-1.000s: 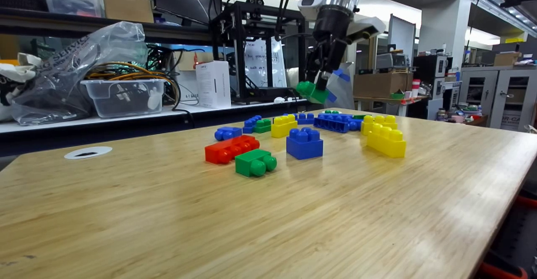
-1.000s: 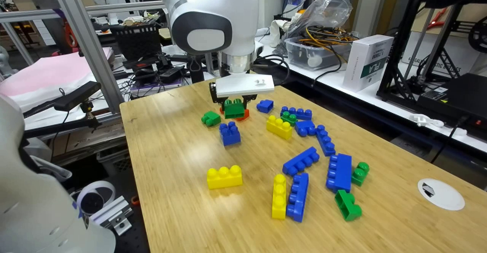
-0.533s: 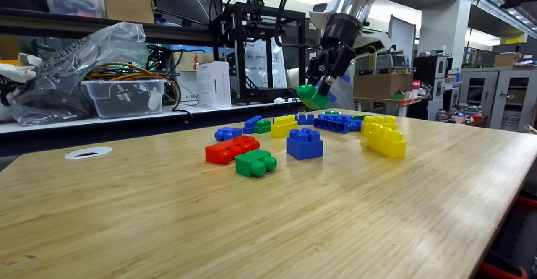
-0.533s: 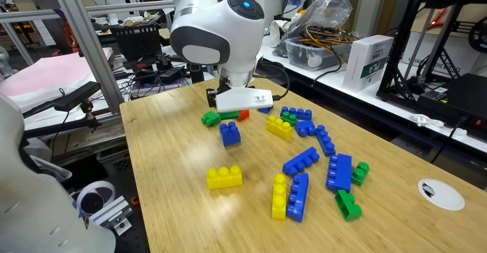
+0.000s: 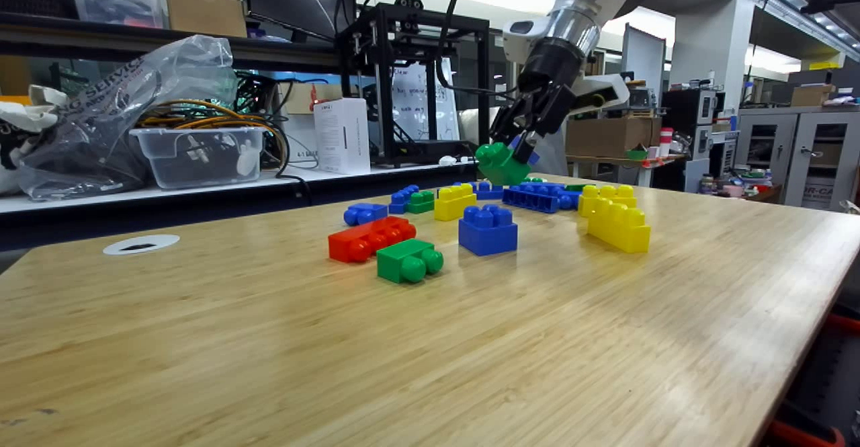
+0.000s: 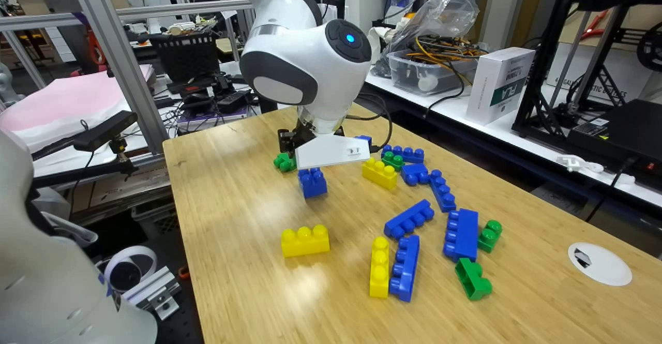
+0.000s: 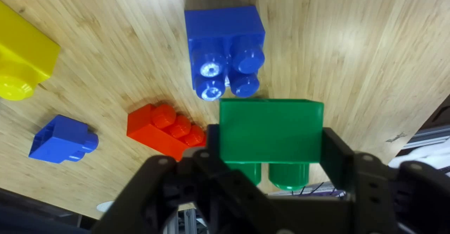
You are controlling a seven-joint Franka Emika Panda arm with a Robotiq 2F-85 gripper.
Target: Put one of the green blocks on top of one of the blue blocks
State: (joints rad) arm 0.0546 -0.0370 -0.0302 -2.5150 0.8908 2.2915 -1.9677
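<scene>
Block [image 7: 271,132], grn, w/in hand's [image 7: 269,141] grip

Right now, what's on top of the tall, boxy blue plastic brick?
The blue brick shows four bare studs on top; its underside, on the wooden tabletop, is covered.

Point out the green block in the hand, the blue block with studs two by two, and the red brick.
Green block [image 7: 271,132]: wrist view, flat studless face.
Blue block [image 5: 489,237]: in an exterior view, side wall below the studs.
Red brick [image 5: 366,230]: in an exterior view, flat upward side.
</scene>
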